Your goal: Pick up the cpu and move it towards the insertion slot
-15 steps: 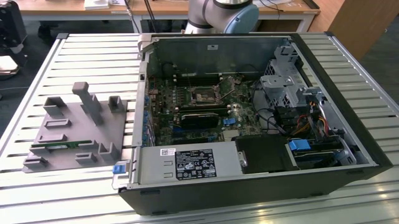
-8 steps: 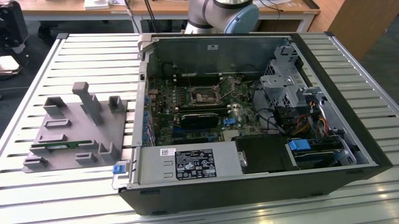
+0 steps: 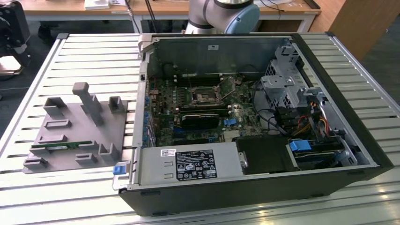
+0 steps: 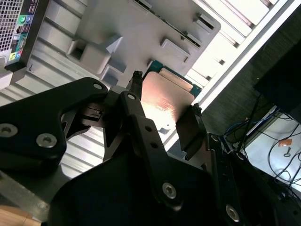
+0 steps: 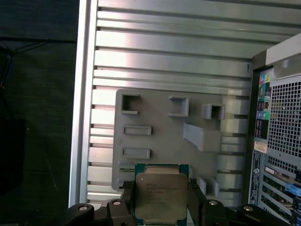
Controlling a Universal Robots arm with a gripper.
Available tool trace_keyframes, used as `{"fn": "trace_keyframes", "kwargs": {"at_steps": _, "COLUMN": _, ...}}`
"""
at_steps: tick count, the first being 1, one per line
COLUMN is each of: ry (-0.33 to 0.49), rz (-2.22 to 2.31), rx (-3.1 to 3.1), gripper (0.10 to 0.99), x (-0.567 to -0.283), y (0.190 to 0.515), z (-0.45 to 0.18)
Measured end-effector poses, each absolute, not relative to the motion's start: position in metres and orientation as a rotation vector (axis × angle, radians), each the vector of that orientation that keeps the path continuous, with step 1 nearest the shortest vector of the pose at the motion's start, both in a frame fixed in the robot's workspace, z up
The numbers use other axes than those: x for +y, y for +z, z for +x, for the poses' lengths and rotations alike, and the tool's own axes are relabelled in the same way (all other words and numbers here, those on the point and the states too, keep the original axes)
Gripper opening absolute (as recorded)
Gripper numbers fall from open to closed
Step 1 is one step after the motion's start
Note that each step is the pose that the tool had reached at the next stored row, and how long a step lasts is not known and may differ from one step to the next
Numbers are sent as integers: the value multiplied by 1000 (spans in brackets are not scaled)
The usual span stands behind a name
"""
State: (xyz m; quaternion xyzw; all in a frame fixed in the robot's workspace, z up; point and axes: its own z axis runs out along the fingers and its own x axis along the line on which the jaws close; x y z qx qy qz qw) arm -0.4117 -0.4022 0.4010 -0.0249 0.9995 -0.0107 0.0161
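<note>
Silvery metal tops the cpu (image 5: pixel 160 195), pinched on 2 opposite edges between the fingers (image 5: pixel 196 200) of the gripper (image 5: pixel 161 207). We see it square, with no long axis. Beyond the fingertips lie the grey fixture (image 5: pixel 160 122) and open slatted table (image 5: pixel 164 47). The insertion slot (image 3: pixel 205 96) sits well apart, inside the case (image 3: pixel 350 154).

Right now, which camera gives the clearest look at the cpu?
The first wrist view: the cpu faces the camera squarely, held between the sides of the gripper. The second wrist view shows the cpu slanted, glare on its top, one edge behind a finger.
</note>
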Motion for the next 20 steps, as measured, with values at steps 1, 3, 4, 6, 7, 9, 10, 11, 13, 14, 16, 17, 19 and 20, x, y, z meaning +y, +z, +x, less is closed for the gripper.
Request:
{"fn": "trace_keyframes", "kwargs": {"at_steps": 1, "ry": -33, "rz": -78, "rx": 3108, "gripper": 541, "x": -402, "y": 401, "z": -411}}
{"fn": "trace_keyframes", "kwargs": {"at_steps": 3, "ry": -33, "rz": -78, "rx": 3108, "gripper": 541, "x": -402, "y": 401, "z": -411}}
{"fn": "trace_keyframes", "kwargs": {"at_steps": 4, "ry": -33, "rz": -78, "rx": 3108, "gripper": 541, "x": -402, "y": 401, "z": -411}}
{"fn": "trace_keyframes", "kwargs": {"at_steps": 6, "ry": -33, "rz": -78, "rx": 3108, "gripper": 541, "x": -402, "y": 401, "z": -410}}
{"fn": "trace_keyframes", "kwargs": {"at_steps": 7, "ry": -33, "rz": -78, "rx": 3108, "gripper": 541, "x": -402, "y": 401, "z": -410}}
{"fn": "trace_keyframes", "kwargs": {"at_steps": 9, "ry": -33, "rz": -78, "rx": 3108, "gripper": 541, "x": -402, "y": 401, "z": -409}}
{"fn": "trace_keyframes", "kwargs": {"at_steps": 10, "ry": -33, "rz": -78, "rx": 3108, "gripper": 541, "x": -402, "y": 401, "z": -409}}
{"fn": "trace_keyframes", "kwargs": {"at_steps": 11, "ry": -33, "rz": -78, "rx": 3108, "gripper": 541, "x": -402, "y": 401, "z": -409}}
{"fn": "trace_keyframes", "kwargs": {"at_steps": 13, "ry": -33, "rz": -78, "rx": 3108, "gripper": 541, "x": -402, "y": 401, "z": -408}}
{"fn": "trace_keyframes", "kwargs": {"at_steps": 14, "ry": -33, "rz": -78, "rx": 3108, "gripper": 541, "x": -402, "y": 401, "z": -408}}
{"fn": "trace_keyframes", "kwargs": {"at_steps": 16, "ry": -33, "rz": -78, "rx": 3108, "gripper": 541, "x": -402, "y": 401, "z": -408}}
{"fn": "trace_keyframes", "kwargs": {"at_steps": 17, "ry": -33, "rz": -78, "rx": 3108, "gripper": 541, "x": -402, "y": 401, "z": -407}}
{"fn": "trace_keyframes", "kwargs": {"at_steps": 19, "ry": -33, "rz": -78, "rx": 3108, "gripper": 541, "x": -402, "y": 401, "z": -407}}
{"fn": "trace_keyframes", "kwargs": {"at_steps": 20, "ry": -33, "rz": -78, "rx": 3108, "gripper": 541, "x": -402, "y": 401, "z": -405}}
